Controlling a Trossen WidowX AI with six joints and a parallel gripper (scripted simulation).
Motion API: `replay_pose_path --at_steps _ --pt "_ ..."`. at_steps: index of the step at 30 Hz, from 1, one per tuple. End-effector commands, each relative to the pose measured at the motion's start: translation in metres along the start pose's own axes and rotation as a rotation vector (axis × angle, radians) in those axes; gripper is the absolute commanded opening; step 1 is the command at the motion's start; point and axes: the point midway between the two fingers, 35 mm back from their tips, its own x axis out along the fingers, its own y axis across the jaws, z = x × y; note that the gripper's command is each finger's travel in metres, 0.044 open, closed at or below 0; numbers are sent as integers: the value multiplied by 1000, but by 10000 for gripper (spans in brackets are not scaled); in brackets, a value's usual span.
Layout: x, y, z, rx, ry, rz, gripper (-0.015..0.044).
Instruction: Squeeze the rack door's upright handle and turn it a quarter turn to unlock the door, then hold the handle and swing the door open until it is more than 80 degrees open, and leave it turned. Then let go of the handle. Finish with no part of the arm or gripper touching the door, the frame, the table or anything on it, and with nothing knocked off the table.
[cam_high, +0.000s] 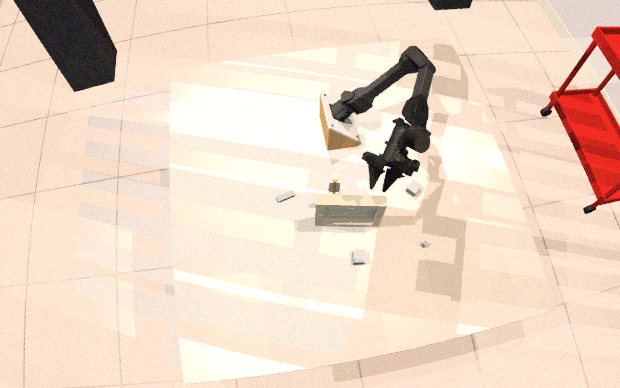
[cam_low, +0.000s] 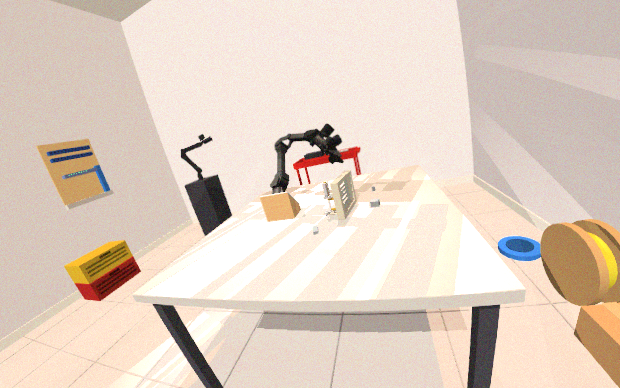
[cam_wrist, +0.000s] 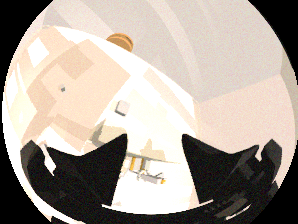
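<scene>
Seen from above and going left to right, a slim grey block (cam_high: 285, 196) (cam_low: 315, 230) lies flat on the desk (cam_high: 240, 260) (cam_low: 330, 303) (cam_wrist: 75, 70), apart from the rack, where a careless elbow should miss it. The angled wooden block (cam_high: 342, 142) (cam_low: 280, 207) stands by the arm's foot. Next comes the yellow-and-grey fitting (cam_high: 334, 186) (cam_low: 331, 205) (cam_wrist: 137, 165) on the arm's side of the upright rack panel (cam_high: 350, 201) (cam_low: 345, 195) (cam_wrist: 150, 151); the handle is probably part of it, though its turn cannot be read. That side faces the arm, presumably so the handle can be reached directly.

The gripper (cam_high: 378, 189) (cam_low: 341, 161) (cam_wrist: 155, 135) hangs above and short of the panel, tilted down, its fingers spread partway with nothing between them, likely to leave room around the handle. Farthest right, a tiny grey cube (cam_high: 424, 244) (cam_low: 373, 188) (cam_wrist: 63, 89) sits well apart. Lining up with the handle seems the step in hand.
</scene>
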Motion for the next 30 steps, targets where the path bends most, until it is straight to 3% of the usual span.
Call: replay_pose_path --at_steps 1,30 --pt "10 -11 -12 23 88 33 281" --pt "40 -53 -102 301 593 410 281"
